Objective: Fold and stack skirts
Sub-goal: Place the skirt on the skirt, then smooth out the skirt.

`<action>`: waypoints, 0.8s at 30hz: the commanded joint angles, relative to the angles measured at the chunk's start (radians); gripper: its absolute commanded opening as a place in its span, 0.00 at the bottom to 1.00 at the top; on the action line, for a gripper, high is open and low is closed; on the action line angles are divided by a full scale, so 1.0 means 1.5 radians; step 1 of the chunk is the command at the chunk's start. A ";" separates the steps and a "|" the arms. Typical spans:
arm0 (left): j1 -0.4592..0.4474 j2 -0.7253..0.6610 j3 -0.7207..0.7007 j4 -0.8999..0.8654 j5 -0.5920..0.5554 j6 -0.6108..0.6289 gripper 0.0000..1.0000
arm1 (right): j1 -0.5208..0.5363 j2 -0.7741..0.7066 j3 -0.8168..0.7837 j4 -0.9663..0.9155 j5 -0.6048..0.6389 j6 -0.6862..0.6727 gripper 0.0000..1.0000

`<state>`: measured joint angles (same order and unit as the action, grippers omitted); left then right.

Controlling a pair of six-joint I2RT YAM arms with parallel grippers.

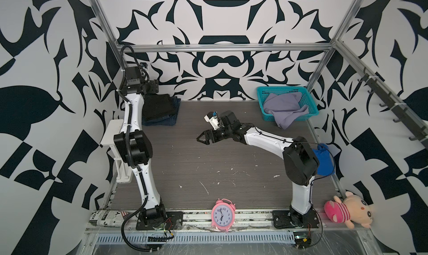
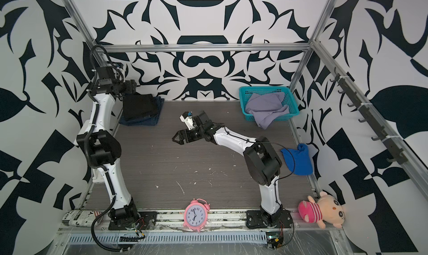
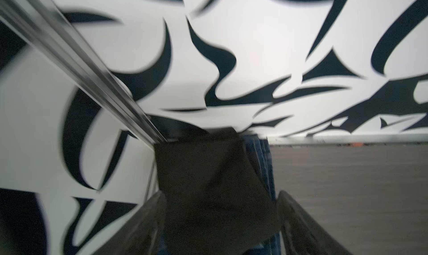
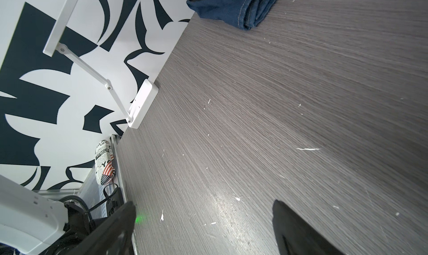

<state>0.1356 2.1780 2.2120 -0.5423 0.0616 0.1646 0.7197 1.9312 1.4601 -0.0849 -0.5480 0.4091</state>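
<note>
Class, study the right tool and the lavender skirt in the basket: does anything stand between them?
Nothing visible does. Only bare table lies between the right tool and the lavender skirt, which spills over the front wall of the basket. The tool is open and points away from the skirt.

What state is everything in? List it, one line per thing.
denim skirt: folded, bottom of the pile
black skirt: folded, on top of the denim skirt
basket: upright
lavender skirt: unfolded, crumpled in the basket, hanging over its rim
left jaws: open, over the black skirt
right jaws: open, empty, over the table
clock: lying on its back
plush toy: lying down
</note>
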 commanded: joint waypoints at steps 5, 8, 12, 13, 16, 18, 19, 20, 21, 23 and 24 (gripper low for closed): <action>-0.099 0.040 -0.071 -0.019 -0.153 0.064 0.96 | 0.002 -0.080 -0.043 0.014 0.025 -0.034 0.95; -0.105 0.077 -0.043 -0.034 -0.215 0.074 1.00 | 0.000 -0.098 -0.074 0.037 0.028 -0.029 0.96; -0.125 0.117 -0.018 -0.044 -0.277 0.099 0.99 | -0.004 -0.101 -0.092 0.058 0.021 -0.018 0.96; -0.131 0.125 -0.017 -0.040 -0.294 0.106 0.99 | -0.005 -0.101 -0.094 0.060 0.018 -0.017 0.96; -0.137 0.149 -0.015 -0.027 -0.344 0.116 0.99 | -0.009 -0.106 -0.100 0.065 0.011 -0.015 0.96; -0.138 0.160 -0.015 -0.023 -0.359 0.115 0.99 | -0.012 -0.111 -0.106 0.071 0.011 -0.015 0.96; -0.140 0.166 -0.015 -0.023 -0.362 0.114 0.99 | -0.014 -0.113 -0.107 0.072 0.011 -0.015 0.96; -0.142 0.171 -0.017 -0.023 -0.365 0.114 1.00 | -0.015 -0.113 -0.109 0.074 0.010 -0.015 0.96; -0.144 0.174 -0.021 -0.019 -0.369 0.114 0.99 | -0.015 -0.113 -0.109 0.075 0.010 -0.014 0.96; -0.150 0.176 -0.035 -0.004 -0.381 0.118 1.00 | -0.018 -0.111 -0.110 0.079 0.006 -0.011 0.96; -0.152 0.179 -0.039 -0.004 -0.377 0.122 0.98 | -0.019 -0.109 -0.110 0.081 0.005 -0.010 0.96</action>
<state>-0.0780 2.4317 2.1658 -0.5625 -0.4648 0.3298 0.6987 1.8050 1.2938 -0.0154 -0.5213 0.3893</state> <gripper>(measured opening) 0.976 0.957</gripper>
